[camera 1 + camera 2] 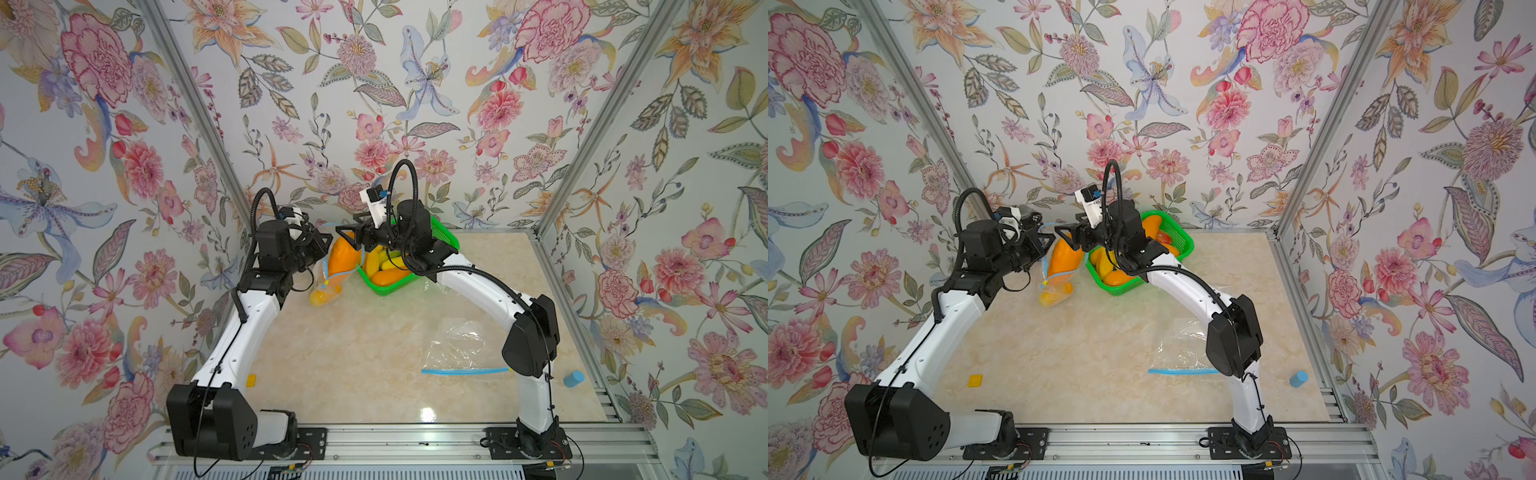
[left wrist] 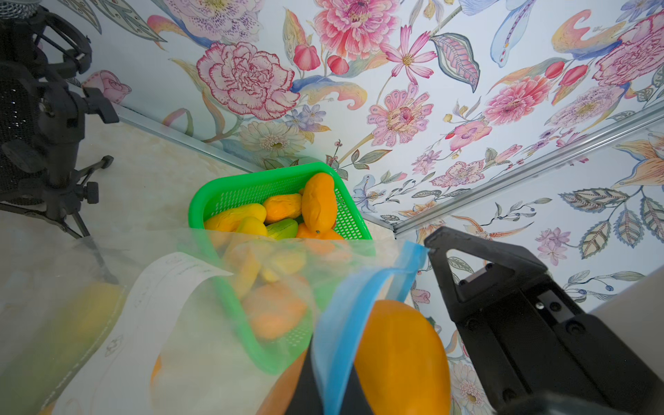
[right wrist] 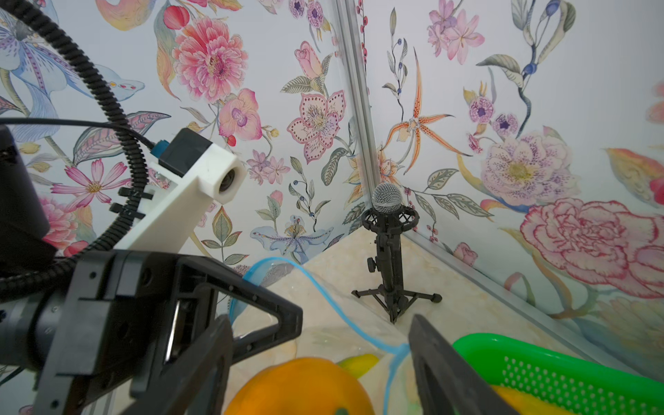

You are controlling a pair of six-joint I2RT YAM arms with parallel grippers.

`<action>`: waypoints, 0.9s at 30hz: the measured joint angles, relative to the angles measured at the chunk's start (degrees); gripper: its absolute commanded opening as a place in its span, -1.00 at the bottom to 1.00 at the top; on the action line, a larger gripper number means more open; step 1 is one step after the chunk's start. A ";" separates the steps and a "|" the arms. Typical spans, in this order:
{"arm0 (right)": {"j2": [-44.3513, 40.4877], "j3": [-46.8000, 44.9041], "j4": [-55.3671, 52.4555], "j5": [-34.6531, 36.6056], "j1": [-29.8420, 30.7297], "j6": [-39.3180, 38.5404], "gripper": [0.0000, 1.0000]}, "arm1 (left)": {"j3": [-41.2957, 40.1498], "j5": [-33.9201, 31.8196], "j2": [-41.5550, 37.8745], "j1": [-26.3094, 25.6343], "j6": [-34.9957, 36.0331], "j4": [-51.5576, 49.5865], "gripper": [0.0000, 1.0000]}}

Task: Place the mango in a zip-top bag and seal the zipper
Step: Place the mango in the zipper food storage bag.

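An orange mango (image 1: 343, 257) (image 2: 402, 359) stands upright with its lower half inside a clear zip-top bag (image 1: 330, 272). A yellow mango (image 1: 320, 297) lies at the bag's bottom. My left gripper (image 1: 326, 239) (image 2: 334, 388) is shut on the bag's blue zipper strip (image 2: 345, 323) and holds the mouth up. My right gripper (image 1: 351, 239) (image 3: 318, 319) sits over the mouth with its fingers wide on either side of the mango (image 3: 298, 388), not yet gripping its top. The zipper is unsealed and loops around the mango.
Just right of the bag stands a green basket (image 1: 386, 289) (image 2: 251, 176) with several more mangoes. A second empty zip-top bag (image 1: 457, 345) lies at the front right. A microphone stand (image 3: 388, 251) occupies the back left corner. A blue cylinder (image 1: 574, 378) and a yellow block (image 1: 974, 380) lie near the front.
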 measured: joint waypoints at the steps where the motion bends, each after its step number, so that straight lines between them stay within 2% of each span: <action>1: -0.90 -1.57 -0.79 0.07 -0.17 0.02 0.50 | 0.33 0.00 0.28 0.00 0.00 -0.17 -1.00; 7: -7.78 -10.88 -3.17 1.53 -0.66 0.48 0.39 | 0.63 0.00 0.66 0.00 -0.02 -0.15 -1.00; 10: -9.11 -12.50 -3.34 2.21 -0.48 0.76 0.22 | 0.70 0.04 0.66 0.00 -0.04 -0.13 -1.00; 12: -8.90 -12.46 -3.43 2.40 -0.37 1.31 0.22 | 0.87 0.07 0.68 0.00 -0.07 -0.13 -1.00; 18: -4.76 -6.12 -6.97 5.49 1.33 -0.61 0.26 | 1.11 0.04 0.68 -0.24 -0.26 -0.09 -1.00; 22: -0.70 0.94 -12.52 11.82 3.89 -5.40 0.21 | 1.33 0.09 0.70 -0.37 -0.68 -0.11 -1.00; 27: 1.18 3.13 -17.35 19.65 5.25 -9.64 0.17 | 1.64 0.22 0.79 -0.39 -0.68 -0.09 -1.00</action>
